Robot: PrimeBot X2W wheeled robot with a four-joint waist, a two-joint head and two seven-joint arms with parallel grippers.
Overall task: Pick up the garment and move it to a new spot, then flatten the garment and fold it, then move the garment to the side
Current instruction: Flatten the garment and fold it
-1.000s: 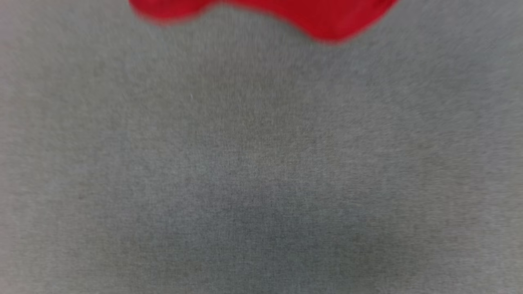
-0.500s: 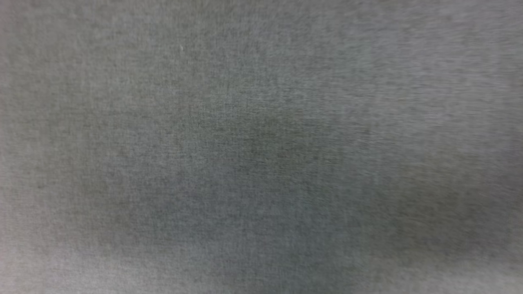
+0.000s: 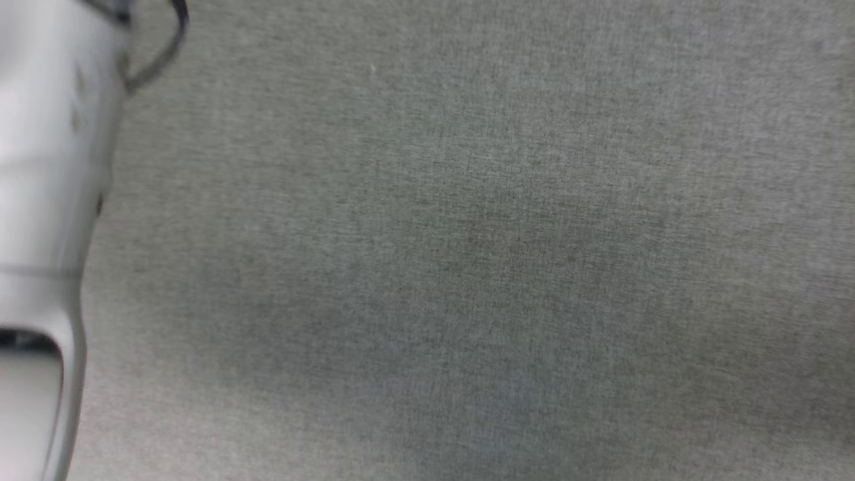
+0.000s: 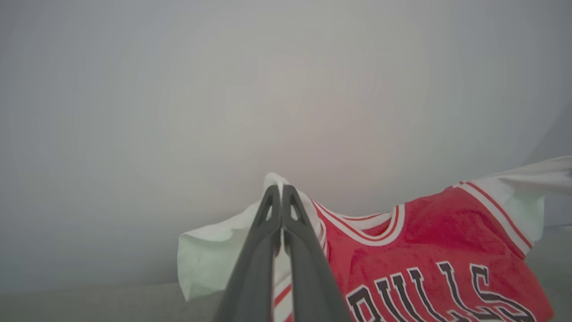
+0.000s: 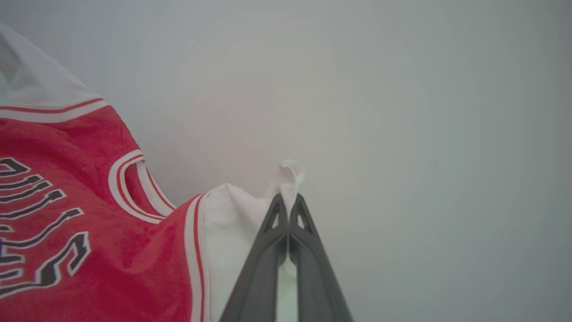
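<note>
Between both tools [image 4: 281, 191] [image 5: 288, 199], garment [image 4: 447, 250] stretches sleeve to sleeve.

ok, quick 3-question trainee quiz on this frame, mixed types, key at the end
1. True or false: the left hand is open and clear of the garment.
2. Which part of the garment does the right hand pinch? A) red hem B) white sleeve C) collar trim
3. Fill in: in the head view, the pale forearm sits at the ___ edge, over the grey cloth surface.
Key: 1 false, it is shut on a white sleeve; 2 B; 3 left.
</note>
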